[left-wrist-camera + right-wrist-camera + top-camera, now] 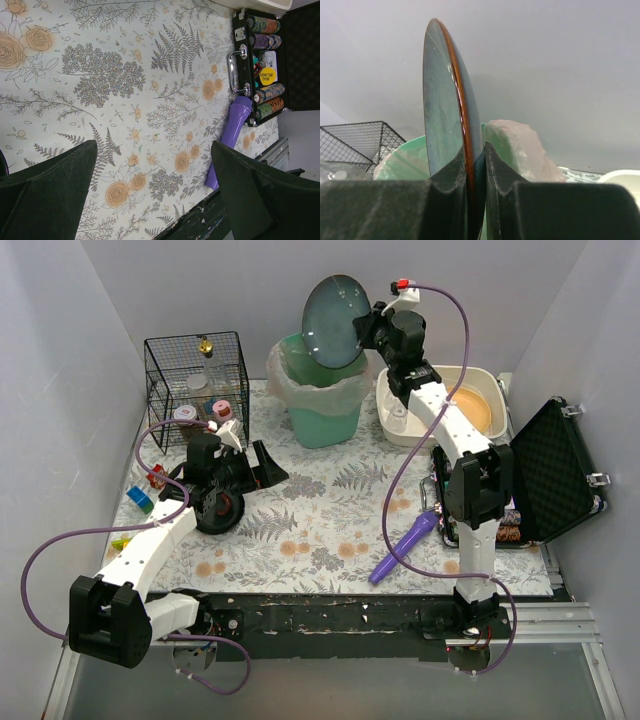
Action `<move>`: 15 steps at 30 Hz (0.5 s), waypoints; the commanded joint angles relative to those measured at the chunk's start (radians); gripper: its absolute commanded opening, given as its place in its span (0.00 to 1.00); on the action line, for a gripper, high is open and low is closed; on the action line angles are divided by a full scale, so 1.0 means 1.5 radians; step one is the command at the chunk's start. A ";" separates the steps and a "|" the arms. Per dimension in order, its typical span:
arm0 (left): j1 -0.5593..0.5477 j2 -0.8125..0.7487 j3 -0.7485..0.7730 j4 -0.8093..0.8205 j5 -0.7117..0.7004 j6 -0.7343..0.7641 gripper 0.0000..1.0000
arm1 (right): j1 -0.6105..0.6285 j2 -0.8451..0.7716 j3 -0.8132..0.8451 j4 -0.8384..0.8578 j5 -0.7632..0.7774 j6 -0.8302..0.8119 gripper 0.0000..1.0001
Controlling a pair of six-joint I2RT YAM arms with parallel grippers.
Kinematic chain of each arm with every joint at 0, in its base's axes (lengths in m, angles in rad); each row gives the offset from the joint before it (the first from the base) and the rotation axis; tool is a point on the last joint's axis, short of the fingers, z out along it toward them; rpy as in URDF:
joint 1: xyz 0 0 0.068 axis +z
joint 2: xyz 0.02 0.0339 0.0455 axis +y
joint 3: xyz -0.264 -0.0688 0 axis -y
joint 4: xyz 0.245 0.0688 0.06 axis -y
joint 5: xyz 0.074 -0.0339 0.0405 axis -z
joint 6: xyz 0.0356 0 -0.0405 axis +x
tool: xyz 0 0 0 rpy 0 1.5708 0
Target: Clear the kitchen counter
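Note:
The kitchen counter (330, 510) is covered by a fern-and-flower cloth, which also shows in the left wrist view (100, 75). My right gripper (368, 328) is shut on the rim of a blue-grey plate (335, 318) with a brown edge. It holds the plate on edge above a green bin (320, 400). In the right wrist view the fingers (447, 175) pinch the plate (442, 100) upright over the bin (402, 160). My left gripper (262, 466) is open and empty well above the counter's left middle, as the left wrist view (155, 195) also shows.
A purple tube (405, 545) lies near the front edge (232, 132). An open black case of poker chips (525, 480) stands at the right (260, 65). A white basin (395, 425) holds an orange dish. A wire basket (195, 370) with bottles stands back left. Small toys (140, 498) lie at the left.

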 commanded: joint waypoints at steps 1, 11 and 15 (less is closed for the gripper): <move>0.005 -0.013 0.010 0.000 0.000 0.009 0.98 | -0.017 -0.117 -0.005 0.172 0.096 0.026 0.01; 0.004 -0.017 0.020 -0.010 0.000 0.014 0.98 | -0.206 -0.316 -0.403 0.260 0.076 0.467 0.01; 0.003 -0.018 0.019 -0.008 0.004 0.014 0.98 | -0.254 -0.393 -0.560 0.340 0.080 0.557 0.01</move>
